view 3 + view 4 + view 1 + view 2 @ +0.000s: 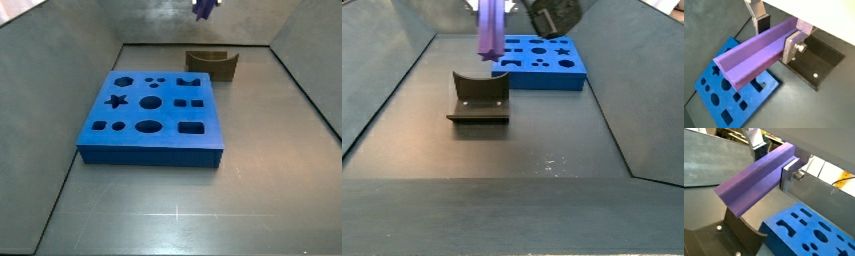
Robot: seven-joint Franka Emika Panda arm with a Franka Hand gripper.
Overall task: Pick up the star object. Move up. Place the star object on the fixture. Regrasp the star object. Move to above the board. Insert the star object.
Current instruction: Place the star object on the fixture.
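Observation:
My gripper is shut on the star object, a long purple peg with ridged sides, clamped near one end between the silver fingers. In a side view the star object hangs upright in the air over the fixture, a small dark notched block, without touching it. The other side view shows only the peg's lower tip at the frame's top edge, above the fixture. The board, a thick blue slab with star, round, square and oval holes, lies on the floor beside the fixture.
Grey walls slope up round the dark floor on all sides. In both wrist views the board and the fixture's dark base plate lie below the held peg. A dark part of the wrist hangs by the peg's upper end.

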